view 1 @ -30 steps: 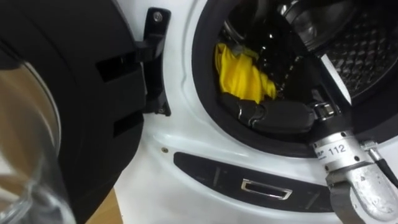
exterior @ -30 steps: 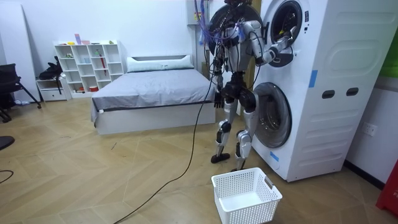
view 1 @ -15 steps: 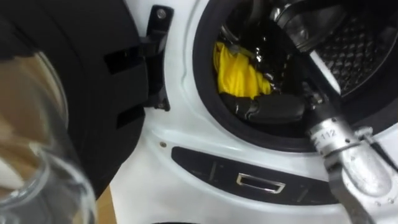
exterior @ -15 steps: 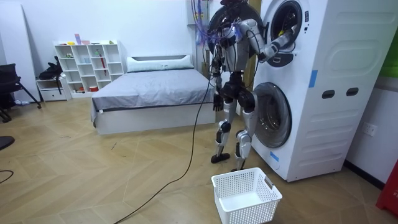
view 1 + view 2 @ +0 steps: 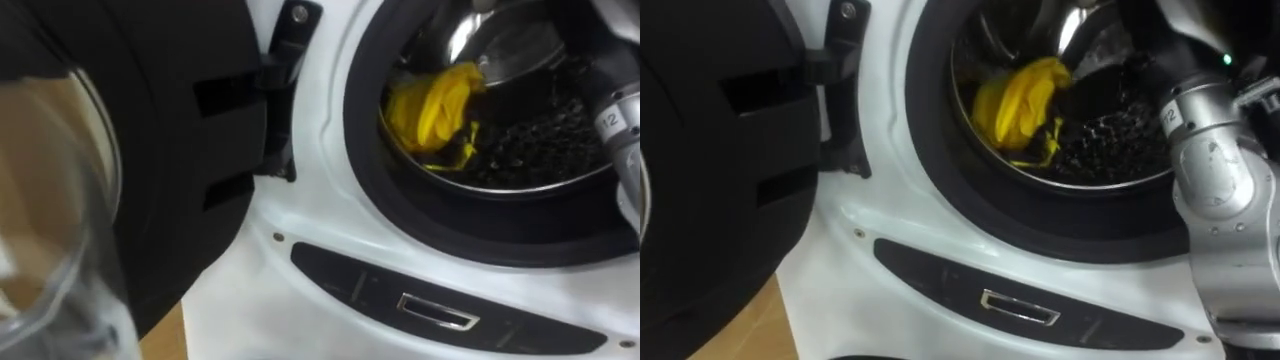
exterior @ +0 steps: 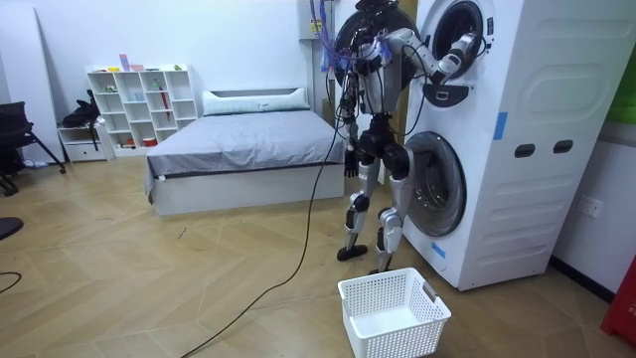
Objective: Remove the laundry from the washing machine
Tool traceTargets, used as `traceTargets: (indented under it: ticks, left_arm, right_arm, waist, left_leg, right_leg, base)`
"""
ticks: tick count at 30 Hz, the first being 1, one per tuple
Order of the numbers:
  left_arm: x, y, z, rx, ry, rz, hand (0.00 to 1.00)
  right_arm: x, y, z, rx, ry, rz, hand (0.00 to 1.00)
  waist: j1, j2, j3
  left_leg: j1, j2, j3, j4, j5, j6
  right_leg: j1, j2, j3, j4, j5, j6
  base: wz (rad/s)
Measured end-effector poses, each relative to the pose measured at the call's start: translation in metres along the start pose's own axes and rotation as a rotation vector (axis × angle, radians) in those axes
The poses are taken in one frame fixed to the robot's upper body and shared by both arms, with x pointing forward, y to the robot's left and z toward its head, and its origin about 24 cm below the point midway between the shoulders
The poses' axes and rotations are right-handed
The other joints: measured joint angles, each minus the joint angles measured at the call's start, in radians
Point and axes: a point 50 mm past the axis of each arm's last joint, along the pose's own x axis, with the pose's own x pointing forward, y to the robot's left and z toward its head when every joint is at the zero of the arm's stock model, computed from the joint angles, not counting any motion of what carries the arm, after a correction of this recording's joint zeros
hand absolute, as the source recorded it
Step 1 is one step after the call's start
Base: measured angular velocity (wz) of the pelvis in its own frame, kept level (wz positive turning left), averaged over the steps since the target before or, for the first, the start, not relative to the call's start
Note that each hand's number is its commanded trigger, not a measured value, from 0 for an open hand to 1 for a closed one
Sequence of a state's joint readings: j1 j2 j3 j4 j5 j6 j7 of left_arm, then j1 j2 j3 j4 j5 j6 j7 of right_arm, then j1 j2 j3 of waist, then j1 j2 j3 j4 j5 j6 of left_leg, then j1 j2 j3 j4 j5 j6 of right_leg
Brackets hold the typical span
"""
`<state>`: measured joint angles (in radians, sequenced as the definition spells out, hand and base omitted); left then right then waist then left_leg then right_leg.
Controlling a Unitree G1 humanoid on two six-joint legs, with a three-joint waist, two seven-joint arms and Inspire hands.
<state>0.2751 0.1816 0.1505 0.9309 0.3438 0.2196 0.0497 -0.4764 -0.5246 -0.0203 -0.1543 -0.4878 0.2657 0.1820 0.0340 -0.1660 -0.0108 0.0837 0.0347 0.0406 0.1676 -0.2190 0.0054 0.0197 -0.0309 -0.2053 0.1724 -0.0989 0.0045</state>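
I stand close in front of the stacked washing machine (image 6: 517, 149), facing its upper drum. My right arm is raised and my right hand (image 6: 467, 44) is in the drum's mouth. From my head, that forearm comes in at 3 o'clock. Past the wrist everything goes dark inside the drum, so I cannot tell whether the fingers are spread, curled or holding anything.

The yellow cloth (image 5: 435, 105) is inside the drum, bunched against the rim at about 9 o'clock of the round opening. Part of it lies on the perforated metal wall. A dark shape sits just beside it at 3 o'clock (it may be my hand, but I cannot say).

The black door (image 5: 150, 150) is swung wide open at 9 o'clock of the opening and hangs on its hinge (image 5: 285, 100). At 6 o'clock, below the opening, a dark panel (image 5: 350, 285) runs across the white front, with a small metal pull (image 5: 435, 312) in it.

My left hand (image 6: 350, 159) hangs beside my hip, too small for me to tell how its fingers are set. A white basket (image 6: 393, 313) sits on the floor at 6 o'clock from my feet, near them.
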Motion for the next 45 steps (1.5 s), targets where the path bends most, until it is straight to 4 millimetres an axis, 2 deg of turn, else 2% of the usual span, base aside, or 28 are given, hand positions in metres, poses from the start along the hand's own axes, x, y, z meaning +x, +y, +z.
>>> traceTargets:
  ticks: [3, 10, 13, 21, 27, 31, 36, 42, 45]
  left_arm:
    - [0.0, 0.003, -0.001, 0.013, 0.006, 0.007, 0.0]
    - [0.0, 0.003, -0.004, 0.013, 0.029, -0.01, 0.0]
    - [0.0, 0.003, -0.003, 0.015, 0.035, -0.017, 0.0]
    - [0.001, 0.011, 0.004, 0.014, 0.014, -0.003, 0.0]
    - [0.002, 0.015, 0.016, 0.046, -0.022, 0.024, 0.0]
    - [0.002, 0.014, 0.017, 0.065, -0.04, 0.017, 0.0]
    - [0.003, 0.013, 0.016, 0.065, -0.045, 0.01, 0.0]
    - [0.002, 0.015, 0.024, 0.065, -0.099, 0.029, 0.0]
    - [0.002, 0.017, 0.026, 0.064, -0.12, 0.045, 0.0]
  right_arm:
    - [0.002, 0.005, -0.008, 0.004, 0.049, 0.058, 0.0]
    - [0.006, 0.012, -0.016, -0.057, 0.145, 0.229, 0.0]
    - [0.006, 0.017, -0.021, -0.043, 0.186, 0.326, 0.0]
    - [0.003, 0.022, -0.024, -0.024, 0.216, 0.455, 0.0]
    - [0.003, 0.024, -0.025, -0.028, 0.218, 0.47, 0.0]
    - [0.004, 0.023, -0.021, -0.04, 0.197, 0.467, 0.0]
    - [0.003, 0.02, -0.012, -0.042, 0.15, 0.474, 0.0]
    - [-0.002, 0.011, 0.024, -0.105, -0.02, 0.425, 0.0]
    - [-0.003, 0.008, 0.031, -0.114, -0.068, 0.405, 0.0]
  waist:
    - [0.002, -0.013, 0.001]
    - [0.003, -0.025, 0.0054]
    - [0.004, -0.034, 0.0032]
    - [0.032, -0.035, 0.0048]
    - [0.053, -0.03, 0.013]
    - [0.056, -0.031, 0.0187]
    - [0.059, -0.035, 0.0177]
    - [0.06, -0.021, 0.0218]
    - [0.06, -0.013, 0.0208]
  left_leg:
    - [0.0, -0.002, 0.001, 0.0, -0.001, 0.001]
    - [-0.003, -0.007, 0.002, 0.002, 0.0, 0.001]
    - [-0.002, -0.007, 0.002, 0.002, 0.0, 0.002]
    - [0.01, 0.003, 0.009, 0.0, -0.001, 0.0]
    - [0.015, 0.004, 0.014, -0.006, -0.001, 0.0]
    - [0.013, 0.004, 0.017, -0.011, -0.001, -0.002]
    - [0.013, 0.005, 0.017, -0.014, -0.001, -0.002]
    - [0.014, 0.011, 0.03, -0.015, -0.001, -0.002]
    - [0.014, 0.011, 0.033, -0.016, -0.001, -0.002]
  right_leg:
    - [0.0, -0.002, 0.001, 0.001, 0.0, 0.0]
    - [-0.003, -0.007, 0.001, 0.001, -0.001, 0.002]
    - [-0.003, -0.006, 0.0, -0.001, -0.001, 0.002]
    - [0.002, 0.003, 0.003, -0.002, -0.001, 0.002]
    - [0.005, 0.004, 0.004, 0.001, -0.001, 0.002]
    - [-0.001, 0.005, 0.006, 0.0, -0.002, 0.001]
    - [-0.004, 0.008, 0.009, -0.002, -0.003, -0.001]
    - [-0.011, 0.014, 0.012, -0.002, -0.003, -0.001]
    - [-0.013, 0.014, 0.01, -0.002, -0.003, -0.001]
  base:
    - [0.0]
    - [0.0]
    - [0.0]
    - [-0.03]
    - [0.0]
    - [-0.02]
    - [-0.02]
    - [-0.06]
    - [-0.01]
